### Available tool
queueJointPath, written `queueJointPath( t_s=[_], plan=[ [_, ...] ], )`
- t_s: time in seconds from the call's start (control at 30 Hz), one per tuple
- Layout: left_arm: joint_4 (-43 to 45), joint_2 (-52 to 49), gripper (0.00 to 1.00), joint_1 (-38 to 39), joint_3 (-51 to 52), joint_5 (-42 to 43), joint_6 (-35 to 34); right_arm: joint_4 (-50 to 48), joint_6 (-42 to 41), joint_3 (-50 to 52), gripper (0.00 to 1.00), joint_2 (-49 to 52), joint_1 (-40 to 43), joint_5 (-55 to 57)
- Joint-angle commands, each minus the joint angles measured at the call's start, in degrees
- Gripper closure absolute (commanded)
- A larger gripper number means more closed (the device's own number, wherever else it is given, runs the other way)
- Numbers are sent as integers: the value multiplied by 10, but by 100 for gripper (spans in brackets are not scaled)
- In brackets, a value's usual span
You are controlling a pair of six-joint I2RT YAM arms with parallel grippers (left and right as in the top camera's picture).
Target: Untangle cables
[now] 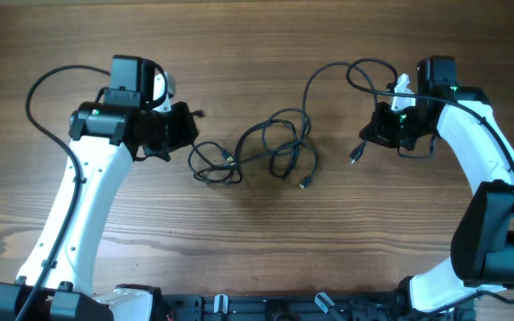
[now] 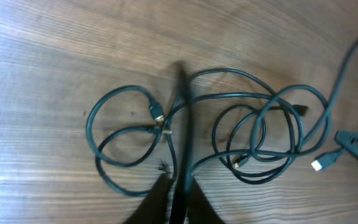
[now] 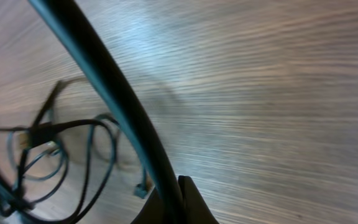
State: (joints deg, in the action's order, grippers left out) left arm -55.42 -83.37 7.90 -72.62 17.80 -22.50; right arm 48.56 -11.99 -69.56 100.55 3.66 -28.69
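The two thin black cables (image 1: 275, 143) lie looped together on the wooden table between the arms. My left gripper (image 1: 184, 127) is starting to open around one cable close to its end, and a short tip sticks out past the jaws (image 1: 200, 113). In the left wrist view the jaws (image 2: 178, 193) are around that cable above the tangle (image 2: 260, 124). My right gripper (image 1: 380, 132) is shut on the other cable, which arcs up and left (image 1: 328, 68) into the tangle; its plug (image 1: 357, 154) hangs below. The right wrist view shows the jaws (image 3: 176, 202) on that cable, with the tangle (image 3: 55, 155) at the left.
A loose plug (image 1: 303, 184) lies at the tangle's lower right. A small loop (image 1: 212, 165) lies next to the left gripper. The arms' thicker black wires run along both arms. A black rail (image 1: 266, 308) lines the table's front edge.
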Motion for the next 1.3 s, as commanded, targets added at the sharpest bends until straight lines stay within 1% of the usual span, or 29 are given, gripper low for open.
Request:
queueJointPath(
  t_s=[0.0, 0.03, 0.07, 0.13, 0.27, 0.3, 0.33, 0.37, 0.4, 0.43, 0.47, 0.5, 0.53, 0.6, 0.63, 0.67, 0.7, 0.8, 0.9, 0.97, 1.13, 1.2, 1.27],
  plan=[
    [17, -3, 54, 18, -5, -3, 2, -6, 30, -1, 96, 1, -3, -62],
    [21, -3, 48, 21, -5, -3, 2, -6, 30, -1, 96, 1, -3, -62],
    [23, -3, 46, 22, -5, -3, 2, -5, 30, -1, 96, 1, -3, -62],
    [27, -3, 46, 26, -6, -3, 5, -6, 31, -1, 96, 1, -3, -62],
    [34, -3, 46, 49, -27, -3, 31, -12, 30, -1, 95, 1, -3, -62],
    [36, -3, 45, 57, -36, -3, 39, -12, 30, -1, 92, 1, -3, -62],
    [42, -3, 44, 72, -46, -3, 44, -14, 30, -1, 80, 1, -3, -62],
    [54, -3, 41, 87, -51, -3, 45, -14, 30, -1, 60, 1, -3, -62],
    [73, -3, 38, 106, -52, -3, 45, -15, 30, -1, 37, 1, -3, -61],
    [91, -5, 36, 129, -52, -3, 45, -16, 30, -1, 24, 1, -3, -59],
    [106, -10, 36, 150, -52, -3, 45, -16, 29, -1, 14, 1, -3, -57],
    [123, -20, 36, 176, -52, -8, 45, -18, 28, -1, 5, 1, -3, -57],
    [134, -32, 36, 198, -52, -21, 45, -20, 28, -1, 1, 1, -3, -57],
    [150, -66, 45, 239, -52, -64, 45, -25, 28, -1, 1, 1, -3, -57],
    [159, -85, 53, 255, -52, -84, 45, -25, 28, -1, 1, 1, -3, -54],
    [167, -107, 64, 269, -52, -99, 45, -24, 28, -1, 1, 1, -3, -47],
    [171, -120, 66, 275, -52, -100, 42, -24, 28, -1, 1, 1, -3, -41],
    [174, -146, 68, 281, -52, -97, 41, -23, 30, -1, 1, 1, -3, -37],
    [176, -149, 66, 282, -52, -97, 42, -23, 30, -1, 1, 1, -3, -37],
    [178, -149, 66, 283, -52, -98, 56, -23, 30, -1, 1, 1, -3, -38],
    [179, -181, 70, 283, -52, -111, 59, -19, 30, -1, 0, 1, -3, -38],
    [178, -197, 77, 283, -52, -111, 88, -17, 31, -1, 1, 1, -3, -37],
    [177, -204, 77, 282, -52, -111, 102, -17, 32, -1, 1, 1, -3, -37]
  ],
)
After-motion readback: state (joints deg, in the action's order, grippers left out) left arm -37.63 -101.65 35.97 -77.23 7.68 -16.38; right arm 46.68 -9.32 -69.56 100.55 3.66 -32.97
